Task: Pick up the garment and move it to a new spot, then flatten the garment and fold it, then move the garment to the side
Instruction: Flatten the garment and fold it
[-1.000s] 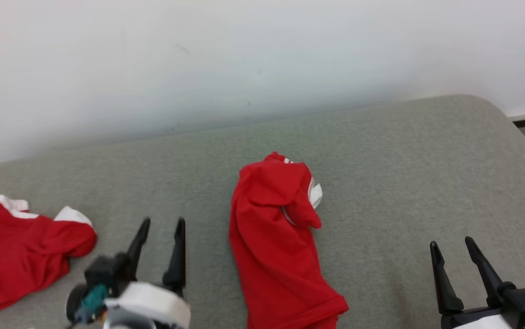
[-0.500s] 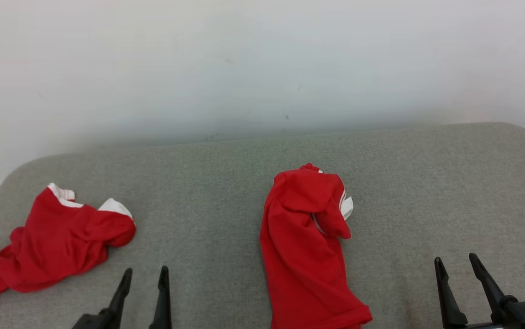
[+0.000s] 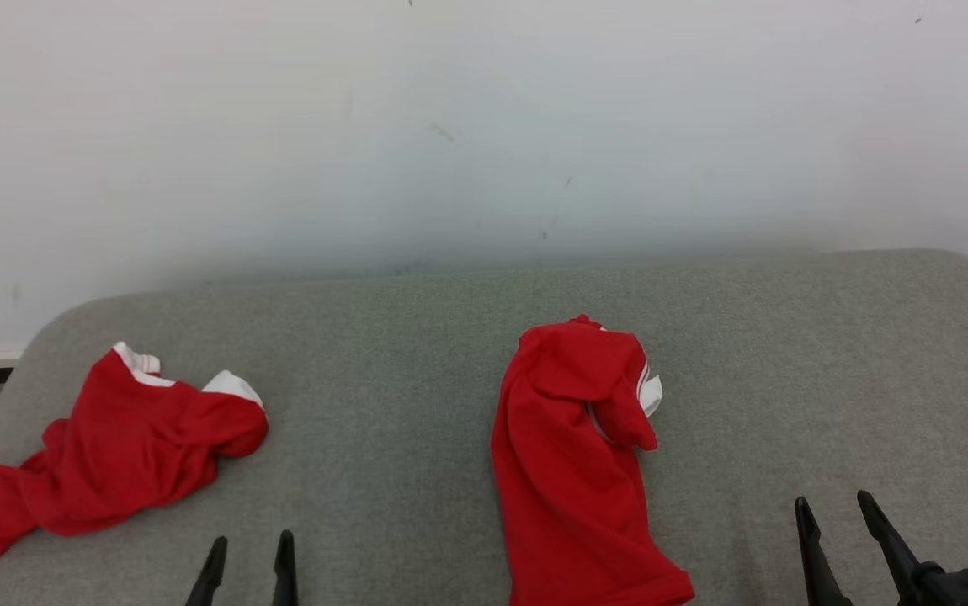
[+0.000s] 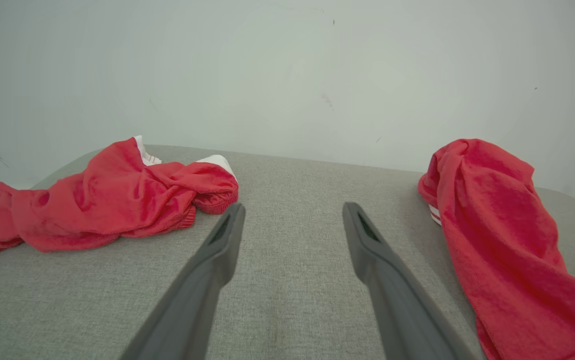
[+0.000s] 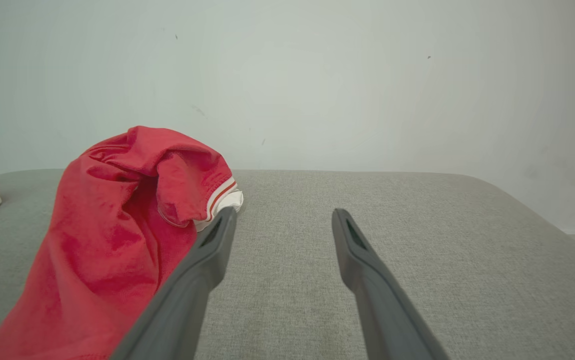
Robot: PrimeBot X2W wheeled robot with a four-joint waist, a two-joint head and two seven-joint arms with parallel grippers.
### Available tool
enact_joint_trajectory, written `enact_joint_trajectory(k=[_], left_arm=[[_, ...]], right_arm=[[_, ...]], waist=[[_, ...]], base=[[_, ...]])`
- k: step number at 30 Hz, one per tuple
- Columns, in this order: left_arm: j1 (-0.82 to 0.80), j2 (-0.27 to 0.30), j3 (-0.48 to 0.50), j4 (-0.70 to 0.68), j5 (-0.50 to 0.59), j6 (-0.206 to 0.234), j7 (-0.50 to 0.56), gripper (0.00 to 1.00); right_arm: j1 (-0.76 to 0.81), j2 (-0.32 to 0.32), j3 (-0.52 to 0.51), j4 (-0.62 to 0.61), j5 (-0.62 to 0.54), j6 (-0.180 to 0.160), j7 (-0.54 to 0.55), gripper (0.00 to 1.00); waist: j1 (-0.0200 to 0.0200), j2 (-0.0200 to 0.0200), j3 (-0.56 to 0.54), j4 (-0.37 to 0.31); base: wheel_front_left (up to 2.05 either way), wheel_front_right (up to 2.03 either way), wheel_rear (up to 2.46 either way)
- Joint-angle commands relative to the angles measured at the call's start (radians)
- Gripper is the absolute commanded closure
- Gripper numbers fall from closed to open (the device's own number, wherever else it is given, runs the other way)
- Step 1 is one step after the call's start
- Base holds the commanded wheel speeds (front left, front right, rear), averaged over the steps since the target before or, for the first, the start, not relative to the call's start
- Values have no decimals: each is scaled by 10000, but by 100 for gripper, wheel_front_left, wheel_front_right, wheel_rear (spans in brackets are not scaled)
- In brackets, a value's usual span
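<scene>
Head view: the left gripper (image 3: 252, 557) and right gripper (image 3: 836, 539) are seen spread open and empty above the grey upholstered surface (image 3: 383, 379), a long bunched red garment (image 3: 572, 471) lying between them and a crumpled red garment (image 3: 122, 454) at the far left.

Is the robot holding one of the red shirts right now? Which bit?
No, nothing is held. The left end effector and right end effector are open and empty, apart from the middle red garment and the crumpled red garment.
</scene>
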Motion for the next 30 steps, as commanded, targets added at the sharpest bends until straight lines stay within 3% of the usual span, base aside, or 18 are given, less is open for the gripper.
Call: enact_joint_trajectory(k=[1,13,19,24,30], left_arm=[[103,13,34,-21,110,-36,-5,0],[108,-12,-12,36,-23,-1,-6,0],[-336,-12,-358,-131,303,-226,-6,0],[-1070,-13,-1406,-42,768,-682,-6,0],[-2194,-7,-3440,1033,1137,-1090,-6,0]], right_arm=[[96,-2,0,32,116,1,4,0],[-10,-53,131,104,134,1,4,0],[-181,-46,186,42,147,1,4,0],[-311,-51,234,1,181,1,6,0],[-440,-16,289,24,197,1,5,0]], waist=[[1,0,-7,20],[1,0,11,15],[1,0,140,-147],[1,0,239,-507],[1,0,353,-1151]], base=[[0,0,0],[0,0,0],[0,0,0],[0,0,0],[0,0,0]])
